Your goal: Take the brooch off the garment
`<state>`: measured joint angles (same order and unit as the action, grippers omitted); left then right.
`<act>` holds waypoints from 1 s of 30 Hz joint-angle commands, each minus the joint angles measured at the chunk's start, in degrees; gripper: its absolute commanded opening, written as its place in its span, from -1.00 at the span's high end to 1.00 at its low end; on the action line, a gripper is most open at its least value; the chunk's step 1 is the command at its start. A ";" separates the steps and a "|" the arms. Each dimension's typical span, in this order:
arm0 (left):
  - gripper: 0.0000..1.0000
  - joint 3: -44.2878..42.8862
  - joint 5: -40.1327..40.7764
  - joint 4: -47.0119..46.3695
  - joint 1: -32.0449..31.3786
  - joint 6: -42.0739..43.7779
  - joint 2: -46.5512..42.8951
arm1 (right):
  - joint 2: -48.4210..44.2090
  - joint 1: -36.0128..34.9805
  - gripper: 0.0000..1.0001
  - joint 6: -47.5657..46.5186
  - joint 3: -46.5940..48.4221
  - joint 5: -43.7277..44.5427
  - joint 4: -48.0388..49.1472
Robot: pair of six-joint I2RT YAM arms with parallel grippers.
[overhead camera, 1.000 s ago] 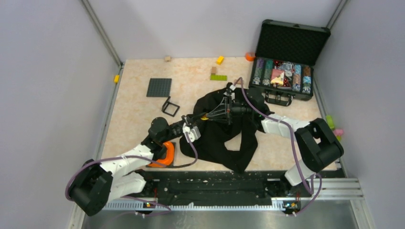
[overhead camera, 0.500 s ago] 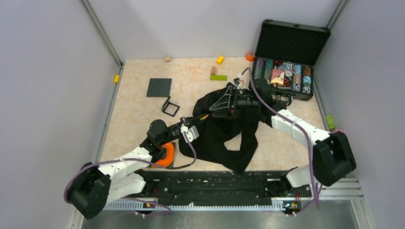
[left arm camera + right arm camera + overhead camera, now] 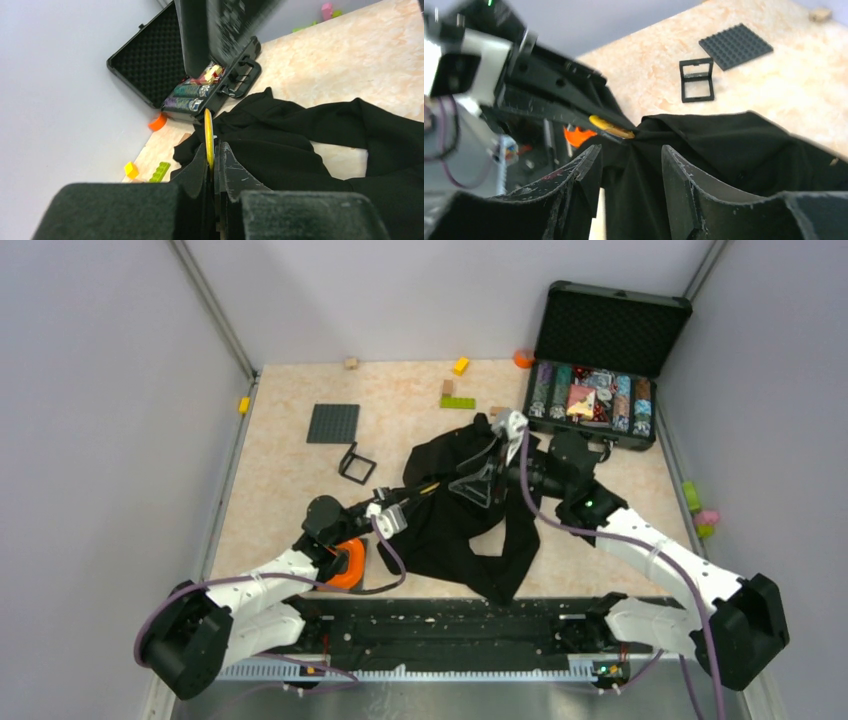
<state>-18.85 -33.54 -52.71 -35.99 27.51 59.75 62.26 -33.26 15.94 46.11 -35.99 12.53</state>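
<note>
The garment (image 3: 450, 530) is a black cloth crumpled at the table's middle. The brooch (image 3: 208, 132) is a small round disc that looks yellow here, seen edge-on. My left gripper (image 3: 214, 150) is shut on it, well above the cloth. In the top view the left gripper (image 3: 432, 485) reaches over the cloth's left part. My right gripper (image 3: 631, 150) is open and empty. It hovers over the cloth, facing the brooch (image 3: 611, 127), a short way off it. In the top view the right gripper (image 3: 472, 480) is above the cloth's middle.
An open black case (image 3: 600, 390) with stacked chips stands at the back right. A grey baseplate (image 3: 332, 423) and a black square frame (image 3: 357, 462) lie left of the cloth, a green brick (image 3: 458, 402) and a yellow brick (image 3: 461, 366) behind it. An orange object (image 3: 350, 562) sits under my left arm.
My right gripper has risen and drawn back to the right, away from the left gripper's tips. My left gripper has kept its hold on the disc and barely moved.
</note>
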 commanded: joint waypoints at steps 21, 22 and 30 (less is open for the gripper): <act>1.00 -3.16 -7.36 -1.50 -0.06 -0.27 1.41 | 3.57 -8.20 0.41 -52.23 -0.91 -9.80 4.45; 1.00 -3.20 -7.39 -1.36 -0.08 -0.10 1.58 | 3.49 -8.23 0.41 -51.98 -0.93 -10.09 4.97; 1.00 -3.33 -7.24 0.19 -0.09 1.22 1.62 | 3.49 -8.38 0.74 -52.00 1.63 -11.02 2.96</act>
<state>-20.01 -39.57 -51.92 -35.94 27.42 61.39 65.87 -40.77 -34.44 43.51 -44.69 14.85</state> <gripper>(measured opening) 0.037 0.176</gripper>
